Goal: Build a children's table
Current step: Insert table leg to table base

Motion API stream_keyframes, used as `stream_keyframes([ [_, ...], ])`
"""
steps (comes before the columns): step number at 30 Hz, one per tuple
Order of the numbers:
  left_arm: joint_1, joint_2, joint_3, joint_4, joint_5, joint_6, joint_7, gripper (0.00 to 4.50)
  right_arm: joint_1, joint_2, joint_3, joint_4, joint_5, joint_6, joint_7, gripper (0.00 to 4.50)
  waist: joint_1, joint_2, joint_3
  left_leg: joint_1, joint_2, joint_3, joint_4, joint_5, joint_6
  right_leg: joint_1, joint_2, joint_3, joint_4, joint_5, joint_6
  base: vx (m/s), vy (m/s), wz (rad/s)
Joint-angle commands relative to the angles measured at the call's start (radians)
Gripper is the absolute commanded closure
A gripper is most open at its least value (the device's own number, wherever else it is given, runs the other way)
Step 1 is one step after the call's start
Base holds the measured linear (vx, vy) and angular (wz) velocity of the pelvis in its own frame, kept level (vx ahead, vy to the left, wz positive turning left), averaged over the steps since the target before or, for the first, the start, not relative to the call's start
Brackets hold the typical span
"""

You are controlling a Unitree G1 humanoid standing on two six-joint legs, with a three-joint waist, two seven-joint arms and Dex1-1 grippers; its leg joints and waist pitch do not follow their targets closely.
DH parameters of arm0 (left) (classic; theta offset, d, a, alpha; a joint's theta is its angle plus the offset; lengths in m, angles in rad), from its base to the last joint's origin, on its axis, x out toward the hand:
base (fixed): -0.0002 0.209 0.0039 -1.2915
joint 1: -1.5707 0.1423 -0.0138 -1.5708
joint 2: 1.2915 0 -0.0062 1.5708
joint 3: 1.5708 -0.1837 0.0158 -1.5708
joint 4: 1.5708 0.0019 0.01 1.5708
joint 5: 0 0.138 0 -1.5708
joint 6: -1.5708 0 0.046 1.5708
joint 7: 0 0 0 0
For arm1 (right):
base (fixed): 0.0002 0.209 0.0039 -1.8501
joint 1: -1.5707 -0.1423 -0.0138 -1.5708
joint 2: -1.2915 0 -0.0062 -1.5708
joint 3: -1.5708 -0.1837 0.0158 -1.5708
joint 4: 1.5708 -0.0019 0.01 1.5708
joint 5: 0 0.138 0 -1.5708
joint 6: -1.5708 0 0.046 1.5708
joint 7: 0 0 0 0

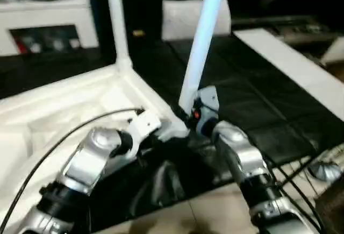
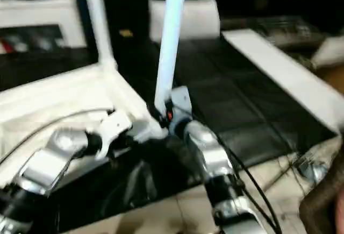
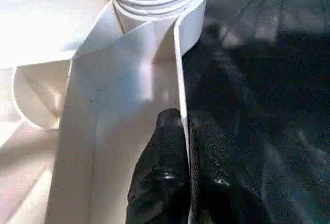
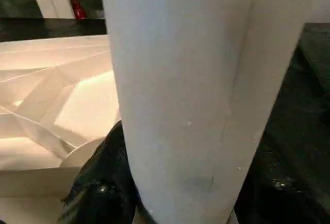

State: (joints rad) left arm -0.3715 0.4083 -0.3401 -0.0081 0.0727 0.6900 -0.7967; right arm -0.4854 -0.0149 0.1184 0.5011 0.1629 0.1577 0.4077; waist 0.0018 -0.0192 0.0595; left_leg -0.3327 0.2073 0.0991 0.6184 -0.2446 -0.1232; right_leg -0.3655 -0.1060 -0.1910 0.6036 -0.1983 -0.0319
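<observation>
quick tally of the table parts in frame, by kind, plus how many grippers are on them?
Tabletop: 1, upside down, its edge wall clamped by the left gripper.
Legs: 2, one standing in the far corner socket, one leaning at the near corner, gripped by the right gripper.
Grippers on parts: 2.
Total: 3 table parts, 2 grippers.
</observation>
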Motion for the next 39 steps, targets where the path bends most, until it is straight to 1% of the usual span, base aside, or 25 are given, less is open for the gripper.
stream_keyframes([
  [1,-0.033,0.000,-0.026,-0.026,-0.009,-0.044,-0.029,4.50,0.020,0.000,-0.021,0.106,-0.010,0.048,-0.038,2.59,-0.005,0.019,-0.031,-0.011,0.017,0.005,-0.098,-0.391,-0.015,0.022,-0.066,0.062,-0.123,-0.587,-0.051,0.000,0.000,0.00],
  [2,-0.035,0.014,-0.029,-0.012,0.003,-0.063,-0.032,4.50,0.022,0.002,-0.010,0.102,-0.015,0.045,-0.029,2.59,-0.007,0.024,-0.036,-0.020,0.019,-0.005,-0.104,-0.426,-0.017,0.031,-0.071,0.061,-0.129,-0.617,-0.019,0.000,0.000,0.00],
  [3,-0.034,0.016,-0.027,-0.008,0.002,-0.066,-0.034,4.50,0.023,0.002,-0.008,0.101,-0.018,0.046,-0.030,2.59,-0.007,0.022,-0.037,-0.017,0.020,-0.005,-0.105,-0.427,-0.015,0.029,-0.071,0.063,-0.131,-0.607,-0.019,0.000,0.000,0.00],
  [5,-0.033,0.012,-0.011,0.003,-0.008,-0.069,-0.031,4.50,0.026,0.004,-0.004,0.106,-0.023,0.042,-0.029,2.59,-0.003,0.020,-0.043,-0.020,0.022,0.000,-0.111,-0.360,-0.006,0.032,-0.069,0.075,-0.124,-0.518,-0.045,0.000,0.000,0.00],
  [7,-0.034,0.015,-0.010,0.011,-0.009,-0.075,-0.034,4.50,0.027,0.007,-0.007,0.109,-0.018,0.041,-0.023,2.59,-0.001,0.020,-0.045,-0.019,0.024,0.003,-0.113,-0.325,-0.003,0.031,-0.066,0.084,-0.119,-0.478,-0.063,0.000,0.000,0.00],
  [9,-0.034,0.014,0.000,0.025,-0.021,-0.091,-0.032,4.50,0.030,0.012,-0.015,0.108,0.000,0.044,0.001,2.59,0.001,0.020,-0.045,-0.020,0.027,0.010,-0.115,-0.284,0.003,0.030,-0.061,0.094,-0.109,-0.408,-0.097,0.000,0.000,0.00],
  [10,-0.035,0.014,0.002,0.029,-0.026,-0.095,-0.032,4.50,0.029,0.012,-0.017,0.109,0.001,0.043,0.003,2.24,0.002,0.020,-0.047,-0.019,0.028,0.012,-0.116,-0.274,0.005,0.031,-0.060,0.096,-0.106,-0.393,-0.105,0.000,0.000,0.00],
  [13,-0.039,0.013,0.014,0.046,-0.043,-0.125,-0.042,4.50,0.027,0.008,-0.018,0.110,0.000,0.039,0.013,2.03,0.005,0.019,-0.049,-0.014,0.027,0.020,-0.115,-0.258,0.009,0.026,-0.059,0.103,-0.105,-0.384,-0.120,0.000,0.000,0.00],
  [14,-0.039,0.011,0.017,0.048,-0.047,-0.128,-0.043,4.50,0.027,0.007,-0.019,0.110,0.000,0.039,0.015,1.80,0.007,0.018,-0.051,-0.014,0.029,0.023,-0.115,-0.237,0.008,0.026,-0.058,0.107,-0.102,-0.361,-0.129,0.000,0.000,0.00],
  [15,-0.041,0.011,0.022,0.052,-0.050,-0.132,-0.045,4.50,0.028,0.004,-0.017,0.109,-0.001,0.036,0.019,1.71,0.008,0.019,-0.054,-0.015,0.028,0.024,-0.114,-0.219,0.006,0.028,-0.057,0.109,-0.097,-0.341,-0.133,0.000,0.000,0.00],
  [16,-0.042,0.013,0.024,0.056,-0.052,-0.139,-0.047,4.50,0.029,0.002,-0.018,0.108,-0.001,0.035,0.023,1.65,0.009,0.014,-0.055,-0.021,0.027,0.027,-0.114,-0.182,0.011,0.030,-0.054,0.113,-0.089,-0.305,-0.140,0.000,0.000,0.00],
  [18,-0.044,0.018,0.031,0.066,-0.059,-0.163,-0.058,4.50,0.036,-0.006,-0.016,0.096,0.000,0.034,0.043,1.59,0.014,0.017,-0.057,-0.018,0.027,0.033,-0.112,-0.178,0.017,0.026,-0.052,0.119,-0.085,-0.277,-0.157,0.000,0.000,0.00],
  [19,-0.045,0.023,0.032,0.070,-0.060,-0.169,-0.064,4.50,0.042,-0.011,-0.016,0.083,0.001,0.035,0.050,1.42,0.018,0.023,-0.059,-0.019,0.026,0.035,-0.113,-0.166,0.020,0.030,-0.051,0.120,-0.080,-0.254,-0.163,0.000,0.000,0.00],
  [20,-0.045,0.027,0.033,0.075,-0.062,-0.174,-0.068,4.50,0.046,-0.013,-0.016,0.075,0.000,0.035,0.055,1.23,0.019,0.020,-0.059,-0.019,0.027,0.037,-0.114,-0.150,0.025,0.030,-0.048,0.121,-0.078,-0.229,-0.166,0.000,0.000,0.00],
  [22,-0.046,0.038,0.032,0.085,-0.066,-0.190,-0.077,4.50,0.065,-0.027,-0.014,0.040,0.010,0.038,0.084,1.19,0.028,0.019,-0.060,-0.017,0.026,0.040,-0.112,-0.125,0.030,0.031,-0.048,0.123,-0.077,-0.206,-0.171,0.000,0.000,0.00],
  [23,-0.046,0.039,0.033,0.086,-0.066,-0.191,-0.078,4.50,0.067,-0.028,-0.014,0.035,0.011,0.039,0.085,0.98,0.029,0.020,-0.061,-0.017,0.026,0.041,-0.111,-0.114,0.031,0.032,-0.048,0.123,-0.075,-0.192,-0.175,0.000,0.000,0.00],
  [25,-0.047,0.057,0.034,0.110,-0.070,-0.228,-0.102,4.50,0.130,-0.070,-0.003,-0.079,0.032,0.054,0.142,0.79,0.035,0.018,-0.063,-0.019,0.026,0.041,-0.111,-0.073,0.038,0.038,-0.044,0.122,-0.067,-0.133,-0.179,0.000,0.000,0.00],
  [26,-0.047,0.061,0.035,0.118,-0.071,-0.239,-0.110,4.50,0.151,-0.084,0.000,-0.115,0.039,0.058,0.161,0.74,0.037,0.020,-0.064,-0.015,0.027,0.044,-0.108,-0.058,0.045,0.036,-0.045,0.124,-0.065,-0.108,-0.181,0.000,0.000,0.00],
  [28,-0.048,0.067,0.033,0.132,-0.073,-0.263,-0.123,4.50,0.184,-0.106,0.003,-0.167,0.047,0.065,0.188,0.66,0.037,0.016,-0.063,-0.018,0.026,0.045,-0.108,-0.053,0.052,0.039,-0.045,0.124,-0.065,-0.101,-0.181,0.000,0.000,0.00],
  [29,-0.049,0.072,0.031,0.141,-0.076,-0.282,-0.138,4.50,0.203,-0.122,0.004,-0.198,0.051,0.069,0.202,0.44,0.037,0.016,-0.064,-0.019,0.025,0.045,-0.108,-0.051,0.054,0.041,-0.045,0.124,-0.065,-0.103,-0.181,0.000,0.000,0.00],
  [31,-0.052,0.089,0.018,0.171,-0.093,-0.347,-0.206,4.50,0.258,-0.179,0.001,-0.286,0.066,0.074,0.251,0.35,0.040,0.014,-0.064,-0.020,0.024,0.047,-0.107,-0.053,0.062,0.042,-0.045,0.125,-0.069,-0.124,-0.172,0.000,0.000,0.00],
  [32,-0.052,0.089,0.018,0.171,-0.093,-0.347,-0.206,4.50,0.258,-0.179,0.001,-0.286,0.066,0.074,0.251,0.35,0.039,0.012,-0.063,-0.021,0.024,0.047,-0.107,-0.056,0.064,0.043,-0.046,0.126,-0.069,-0.131,-0.168,0.000,0.000,0.00],
  [36,-0.067,0.121,-0.009,0.220,-0.104,-0.436,-0.300,4.50,0.291,-0.253,-0.023,-0.369,0.095,0.081,0.316,0.06,0.042,0.009,-0.059,-0.016,0.024,0.053,-0.109,-0.096,0.072,0.033,-0.045,0.130,-0.079,-0.227,-0.146,0.000,0.000,0.00],
  [38,-0.084,0.141,-0.027,0.263,-0.104,-0.504,-0.371,4.50,0.292,-0.300,-0.020,-0.409,0.114,0.094,0.387,0.06,0.046,0.009,-0.059,-0.014,0.024,0.054,-0.108,-0.099,0.073,0.030,-0.043,0.130,-0.080,-0.236,-0.142,0.000,0.000,0.00],
  [39,-0.084,0.141,-0.027,0.263,-0.104,-0.504,-0.371,4.50,0.292,-0.300,-0.020,-0.409,0.114,0.094,0.387,0.06,0.047,0.006,-0.061,-0.014,0.023,0.055,-0.107,-0.095,0.076,0.031,-0.043,0.131,-0.079,-0.233,-0.140,0.000,0.000,0.00],
])
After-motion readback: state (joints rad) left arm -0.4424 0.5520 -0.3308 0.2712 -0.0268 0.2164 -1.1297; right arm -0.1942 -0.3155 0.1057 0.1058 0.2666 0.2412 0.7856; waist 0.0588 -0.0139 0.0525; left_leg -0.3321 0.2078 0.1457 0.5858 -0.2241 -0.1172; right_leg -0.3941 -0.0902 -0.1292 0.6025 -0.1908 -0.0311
